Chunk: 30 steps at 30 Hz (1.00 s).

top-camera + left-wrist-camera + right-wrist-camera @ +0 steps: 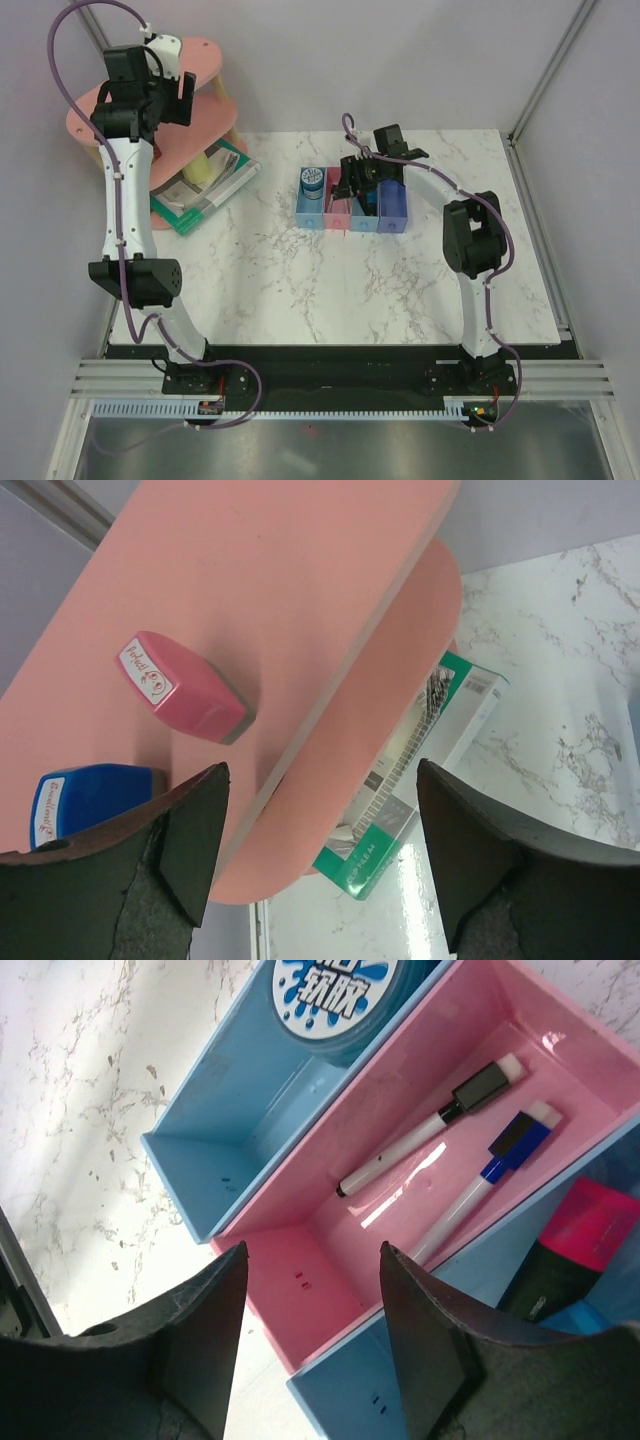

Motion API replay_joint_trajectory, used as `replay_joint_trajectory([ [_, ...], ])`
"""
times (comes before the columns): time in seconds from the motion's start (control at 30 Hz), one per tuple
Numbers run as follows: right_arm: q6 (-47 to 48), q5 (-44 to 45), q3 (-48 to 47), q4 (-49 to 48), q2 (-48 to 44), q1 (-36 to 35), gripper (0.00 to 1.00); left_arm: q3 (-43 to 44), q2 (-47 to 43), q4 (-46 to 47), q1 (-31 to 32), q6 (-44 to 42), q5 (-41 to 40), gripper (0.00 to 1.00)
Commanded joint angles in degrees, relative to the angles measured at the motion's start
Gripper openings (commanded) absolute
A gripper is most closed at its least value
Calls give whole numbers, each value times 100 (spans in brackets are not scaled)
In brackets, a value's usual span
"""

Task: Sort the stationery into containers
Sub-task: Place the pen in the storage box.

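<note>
I see right gripper released, empty, over pink bin holding black-capped pen and blue-capped pen; left gripper spread, empty, above pink eraser and blue eraser on pink shelf.

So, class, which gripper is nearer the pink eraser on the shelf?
Left. The left gripper hovers over the shelf near the pink eraser; the right gripper is far off over the bins.

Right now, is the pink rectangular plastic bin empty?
No, the pink rectangular plastic bin holds a thin white pen with a black cap and a thin white pen with a blue cap.
</note>
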<state>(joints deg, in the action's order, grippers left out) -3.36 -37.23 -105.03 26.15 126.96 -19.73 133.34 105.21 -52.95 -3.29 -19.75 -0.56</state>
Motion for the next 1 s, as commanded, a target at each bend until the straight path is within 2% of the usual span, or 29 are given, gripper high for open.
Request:
replay_joint_trajectory([
  [0.0,160,-135,176,65,-514,30,64,-159,-519,680,-40,366,160,81],
  [0.27,177,-276,273,171,-777,30,64,-431,-958,1365,-31,577,65,76],
  [0.4,195,-276,343,206,-935,30,65,-431,-967,1410,-49,358,-611,77],
  [0.53,195,-276,422,224,-1085,39,66,-511,-993,1410,-180,199,-718,77],
  [0.67,195,-320,519,224,-1243,30,66,-467,-976,1384,-435,-2,-446,76],
  [0.97,221,-381,782,215,-1560,30,66,-370,-704,1155,-1349,-99,766,72],
])
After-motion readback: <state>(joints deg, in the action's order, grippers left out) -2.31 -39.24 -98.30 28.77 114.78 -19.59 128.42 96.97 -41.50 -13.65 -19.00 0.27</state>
